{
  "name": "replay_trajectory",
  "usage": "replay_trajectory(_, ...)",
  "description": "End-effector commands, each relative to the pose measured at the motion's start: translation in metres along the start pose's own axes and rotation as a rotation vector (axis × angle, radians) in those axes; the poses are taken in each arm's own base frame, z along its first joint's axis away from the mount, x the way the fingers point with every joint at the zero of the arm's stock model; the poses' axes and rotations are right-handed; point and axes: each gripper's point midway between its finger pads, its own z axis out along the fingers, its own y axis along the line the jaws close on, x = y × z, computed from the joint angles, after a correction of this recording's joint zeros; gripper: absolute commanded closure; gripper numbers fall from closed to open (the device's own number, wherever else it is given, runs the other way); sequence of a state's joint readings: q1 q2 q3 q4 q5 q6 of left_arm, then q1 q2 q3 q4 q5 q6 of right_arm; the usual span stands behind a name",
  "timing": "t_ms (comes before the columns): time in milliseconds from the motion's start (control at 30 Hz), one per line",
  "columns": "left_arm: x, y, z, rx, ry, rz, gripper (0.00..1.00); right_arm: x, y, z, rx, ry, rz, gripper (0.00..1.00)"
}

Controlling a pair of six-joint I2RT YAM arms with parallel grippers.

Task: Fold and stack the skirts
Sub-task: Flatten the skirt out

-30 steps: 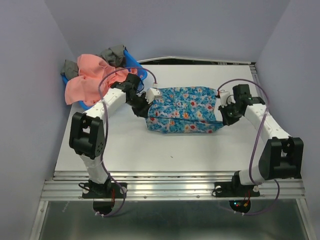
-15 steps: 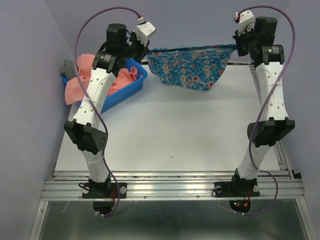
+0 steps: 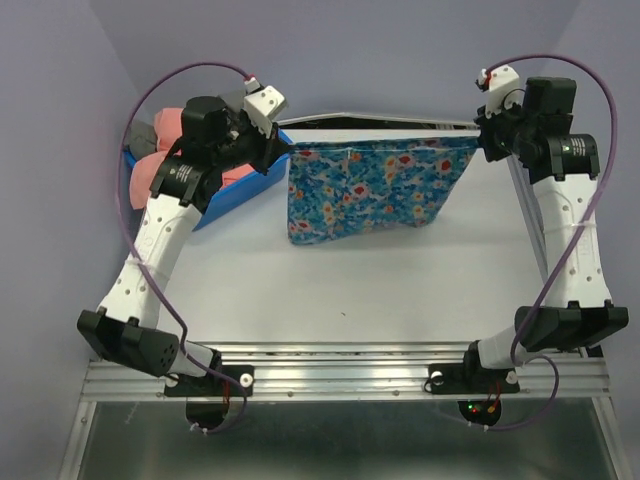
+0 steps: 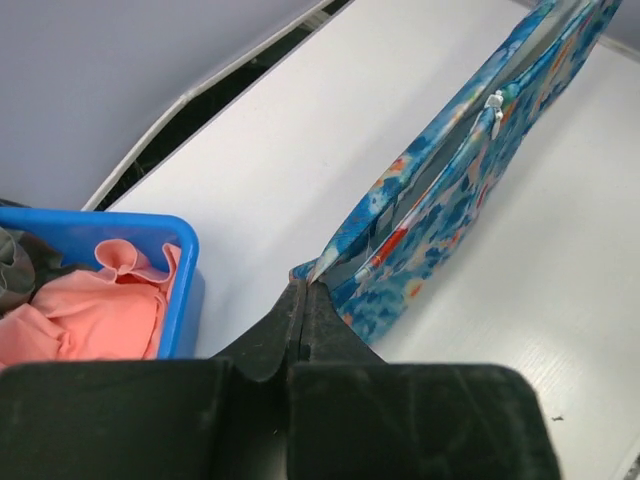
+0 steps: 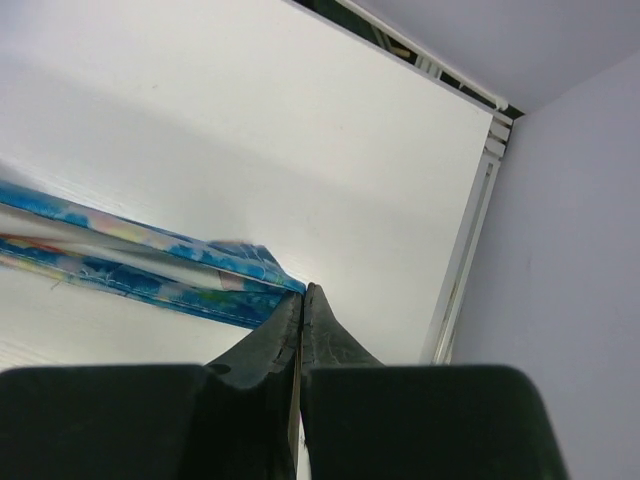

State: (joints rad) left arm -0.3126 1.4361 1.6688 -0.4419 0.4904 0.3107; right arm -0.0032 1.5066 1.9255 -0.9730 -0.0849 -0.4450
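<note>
The left pincer (image 4: 305,300) was clamped on one top corner of the blue skirt (image 3: 365,190) and the right pincer (image 5: 303,300) on the other, so the cloth hung stretched over the far worktop (image 3: 350,290). Lowering both evenly with the band taut should lay it flat. Half a second earlier it sagged and was held farther back. The pink skirt (image 4: 90,315) lay in the basket (image 4: 120,222).

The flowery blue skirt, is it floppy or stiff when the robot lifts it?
Probably floppy: the flowery blue skirt hangs down like a curtain from its top edge. Probably light too, since the left gripper and right gripper hold it by pinching just the corners. Let go of one corner and it would likely droop.
</note>
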Motion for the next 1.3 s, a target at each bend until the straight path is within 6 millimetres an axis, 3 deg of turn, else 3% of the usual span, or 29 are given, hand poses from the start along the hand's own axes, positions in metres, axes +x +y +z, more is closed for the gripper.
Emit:
replay_trajectory(0,0.001,0.067,-0.068,-0.386,-0.002,0.009,1.0,0.047,-0.107,-0.045,0.488,0.203,-0.009,0.99)
replay_trajectory(100,0.007,0.065,-0.048,-0.355,-0.006,-0.007,1.0,0.059,-0.106,-0.009,0.458,0.231,-0.001,0.99)
replay_trajectory(167,0.017,0.075,-0.024,-0.37,0.029,-0.037,1.0,0.058,-0.11,0.013,0.46,0.222,0.013,0.99)
replay_trajectory(200,0.02,0.076,-0.012,-0.367,0.044,-0.046,1.0,0.062,-0.113,0.034,0.451,0.24,0.016,0.99)
replay_trajectory(233,0.035,0.084,0.011,-0.371,0.084,-0.064,1.0,0.059,-0.116,0.046,0.453,0.234,0.029,0.99)
replay_trajectory(300,0.023,0.097,0.028,-0.392,0.069,-0.07,1.0,0.049,-0.125,0.066,0.461,0.214,0.035,0.99)
replay_trajectory(367,0.011,0.115,0.057,-0.396,0.043,-0.077,1.0,0.029,-0.142,0.093,0.486,0.178,0.046,0.99)
replay_trajectory(400,0.002,0.122,0.066,-0.396,0.023,-0.066,1.0,-0.003,-0.158,0.085,0.531,0.094,0.051,0.99)
replay_trajectory(433,-0.012,0.132,0.074,-0.415,-0.018,-0.059,1.0,-0.013,-0.165,0.089,0.552,0.068,0.052,0.99)
replay_trajectory(467,-0.032,0.15,0.086,-0.448,-0.069,-0.054,1.0,-0.009,-0.172,0.116,0.558,0.083,0.039,0.99)
replay_trajectory(533,-0.057,0.169,0.093,-0.488,-0.137,-0.046,1.0,-0.029,-0.191,0.116,0.641,0.023,0.036,0.99)
replay_trajectory(567,-0.082,0.184,0.095,-0.531,-0.217,-0.044,1.0,-0.052,-0.206,0.11,0.703,-0.06,0.031,0.99)
replay_trajectory(633,-0.111,0.195,0.094,-0.56,-0.338,-0.027,1.0,-0.081,-0.223,0.09,0.804,-0.184,0.04,0.99)
replay_trajectory(733,-0.132,0.201,0.083,-0.609,-0.471,0.013,1.0,-0.107,-0.23,0.057,0.868,-0.323,0.081,0.99)
replay_trajectory(833,-0.125,0.202,0.083,-0.618,-0.512,0.021,1.0,-0.111,-0.231,0.046,0.864,-0.373,0.128,0.99)
replay_trajectory(867,-0.119,0.2,0.088,-0.596,-0.499,0.032,1.0,-0.09,-0.228,0.067,0.825,-0.312,0.113,0.99)
replay_trajectory(933,-0.1,0.196,0.099,-0.571,-0.454,0.036,1.0,-0.071,-0.21,0.089,0.731,-0.264,0.094,0.99)
replay_trajectory(967,-0.073,0.195,0.113,-0.553,-0.393,0.031,1.0,-0.051,-0.197,0.108,0.668,-0.201,0.058,0.99)
replay_trajectory(1000,-0.059,0.191,0.121,-0.528,-0.352,0.069,1.0,-0.03,-0.186,0.125,0.622,-0.151,0.052,0.99)
replay_trajectory(1033,-0.043,0.186,0.129,-0.512,-0.308,0.085,1.0,0.017,-0.164,0.158,0.542,-0.043,0.041,0.99)
replay_trajectory(1067,-0.006,0.182,0.142,-0.495,-0.225,0.084,1.0,0.044,-0.151,0.172,0.493,0.03,0.03,0.99)
replay_trajectory(1133,0.037,0.172,0.156,-0.461,-0.1,0.152,1.0,0.097,-0.129,0.195,0.433,0.155,0.019,0.99)
replay_trajectory(1167,0.083,0.156,0.168,-0.413,0.02,0.153,1.0,0.147,-0.107,0.208,0.378,0.275,0.006,0.99)
replay_trajectory(1233,0.127,0.138,0.169,-0.361,0.156,0.186,1.0,0.192,-0.089,0.209,0.346,0.386,-0.017,0.99)
replay_trajectory(1267,0.162,0.123,0.168,-0.325,0.235,0.176,1.0,0.226,-0.069,0.201,0.3,0.465,-0.037,0.99)
